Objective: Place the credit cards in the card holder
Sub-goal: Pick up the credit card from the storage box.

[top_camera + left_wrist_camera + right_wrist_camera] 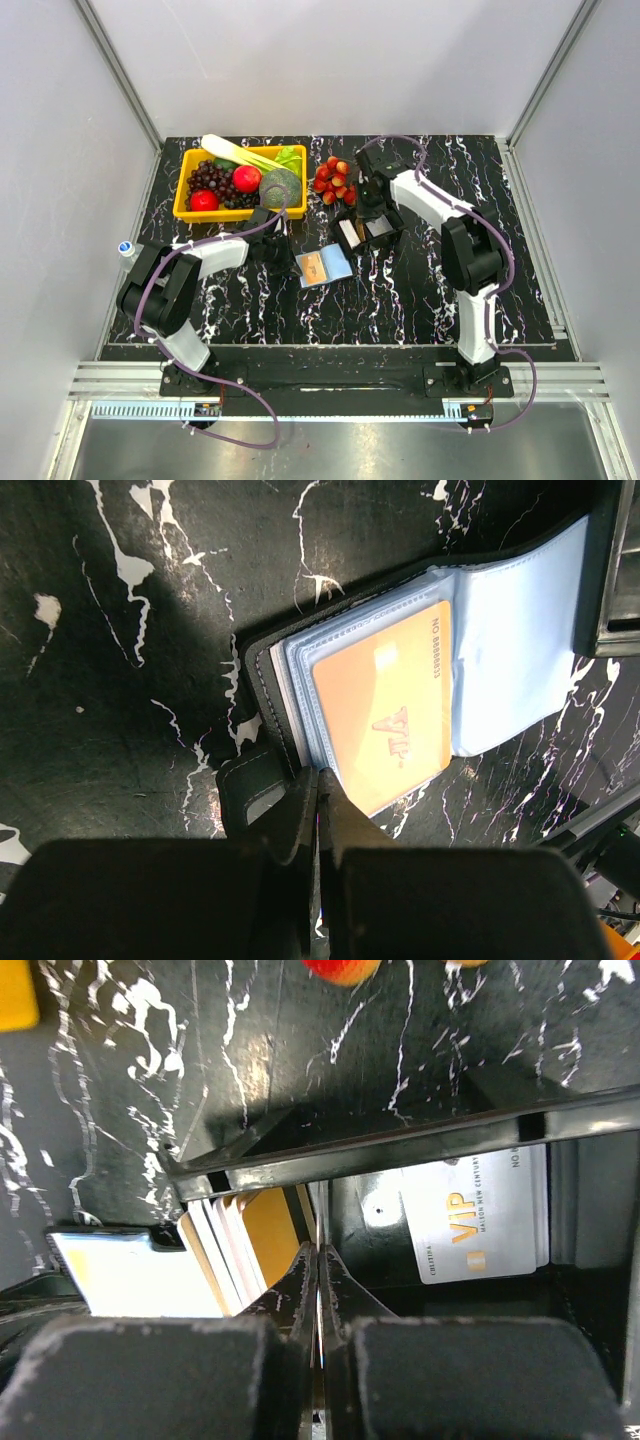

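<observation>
On black marbled table (pixel 420 290), find card holder (pixel 520 650) lying open at centre, orange card (pixel 385 705) sleeved inside. See left gripper (pixel 318 780) pinched closed at its edge; right gripper (pixel 319 1255) likewise, over black tray (pixel 400 1145) of cards (pixel 480 1225).

Both arms were the same build. Left arm (pixel 215 252) and right arm (pixel 430 200): white shell links, chunky black joint housings. A purple cable (pixel 505 262) ran along each one and looped down past the black base plates (pixel 465 380). Small orange part low at each base. Left gripper (pixel 318 780) and right gripper (pixel 318 1252): matte black fingers (pixel 290 815) tapering to thin wedge tips, with grainy black blocks behind.
</observation>
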You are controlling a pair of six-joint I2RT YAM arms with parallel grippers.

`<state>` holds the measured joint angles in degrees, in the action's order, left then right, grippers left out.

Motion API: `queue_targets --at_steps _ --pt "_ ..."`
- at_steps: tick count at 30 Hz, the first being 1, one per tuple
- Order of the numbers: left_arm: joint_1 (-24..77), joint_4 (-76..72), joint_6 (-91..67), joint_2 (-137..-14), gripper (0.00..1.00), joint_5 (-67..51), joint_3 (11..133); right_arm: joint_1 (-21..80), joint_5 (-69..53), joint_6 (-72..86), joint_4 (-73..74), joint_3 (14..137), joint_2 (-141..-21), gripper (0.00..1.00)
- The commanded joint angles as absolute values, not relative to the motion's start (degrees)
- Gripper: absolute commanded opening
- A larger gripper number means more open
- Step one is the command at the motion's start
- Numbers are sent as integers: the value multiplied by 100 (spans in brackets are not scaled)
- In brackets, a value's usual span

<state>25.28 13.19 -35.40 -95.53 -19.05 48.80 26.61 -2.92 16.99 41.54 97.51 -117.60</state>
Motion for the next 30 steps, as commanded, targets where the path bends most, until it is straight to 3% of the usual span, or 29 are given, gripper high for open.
queue_targets --at_steps 1,5,10,22,24,26,30 --pt "2558 1107 -3480 -9606 0 -2030 4939 2909 324 1591 4333 9958 -11962 5" --pt "2549 1099 -3472 -9615 0 -2039 4948 2962 518 1529 4430 10046 -12111 5" --pt "2558 1099 -3472 -9633 0 -2048 4966 2971 317 1494 4421 10002 -12147 17" --pt "2558 1116 -3472 -9633 0 -2030 4957 2971 105 1556 4412 9677 -11839 25" --pt "2549 1125 -3472 -9615 0 -2030 4957 2971 132 1564 4412 9677 -11821 25" --pt "2558 1134 -3463 -9633 0 -2030 4957 2971 202 1573 4412 9650 -11777 13" --pt "2558 1134 -3472 -9580 0 -2022 4957 2971 518 1530 4395 9668 -11628 8"
